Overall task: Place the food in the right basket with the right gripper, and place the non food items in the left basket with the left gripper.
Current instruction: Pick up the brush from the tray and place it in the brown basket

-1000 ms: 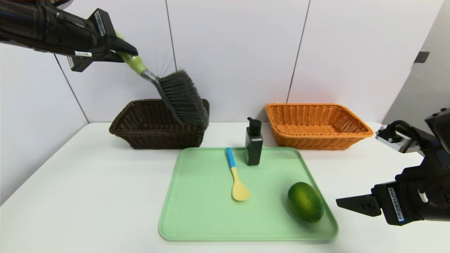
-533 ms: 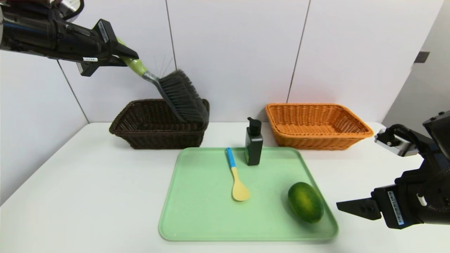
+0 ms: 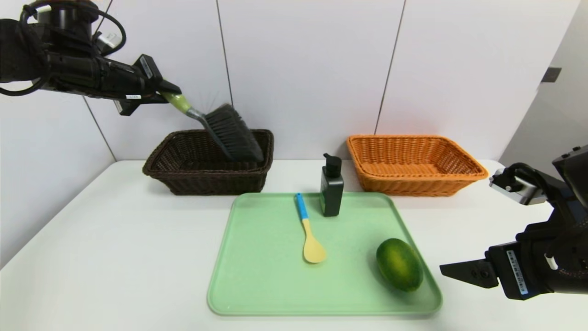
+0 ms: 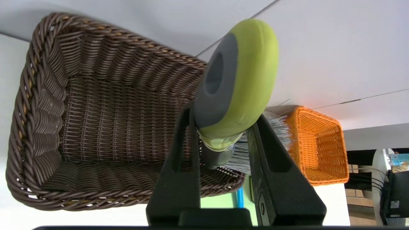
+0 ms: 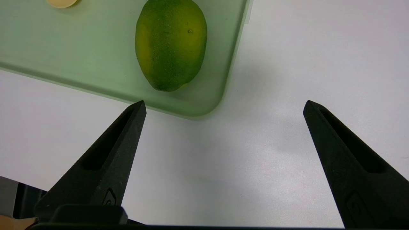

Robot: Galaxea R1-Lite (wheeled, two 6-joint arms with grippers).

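The left gripper [image 3: 169,93] is up above the dark brown basket [image 3: 206,182], clamped on the green handle of the brush [image 3: 232,133], whose grey bristles slant down over that basket's side nearer the orange basket [image 3: 418,187]. Opened from this height and tilt, the claw could let the brush strike the rim and tip outside, since the head sits toward one end. The long handle may also come to rest across the edge.

The right gripper [image 5: 224,107] waits with its claw spread wide and empty, on the far side of the green tray [image 3: 321,311] from the dark basket. On the tray, the green fruit [image 3: 399,265] lies at the corner farthest from that basket; being smooth and rounded, it could roll if nudged off-centre. The spoon [image 3: 305,230] and upright pump bottle [image 3: 331,188] are nearer the basket; the bottle could topple if bumped.
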